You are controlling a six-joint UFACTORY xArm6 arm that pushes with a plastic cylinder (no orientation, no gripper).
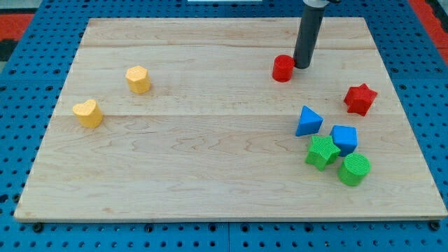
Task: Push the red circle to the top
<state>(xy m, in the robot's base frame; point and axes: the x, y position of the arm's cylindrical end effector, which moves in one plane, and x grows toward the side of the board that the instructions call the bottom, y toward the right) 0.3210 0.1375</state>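
The red circle (pixel 283 68) sits in the board's (pixel 210 161) upper right part, short of the top edge. The tip (pixel 302 66) touches its right side; the rod carries no pincer. The push upward looks largely unfinished. The red star (pixel 360 99) lies well apart.

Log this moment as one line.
tip: touching red circle, on its right | red circle: upper board, below top edge | red star: apart, lower right | push: unfinished
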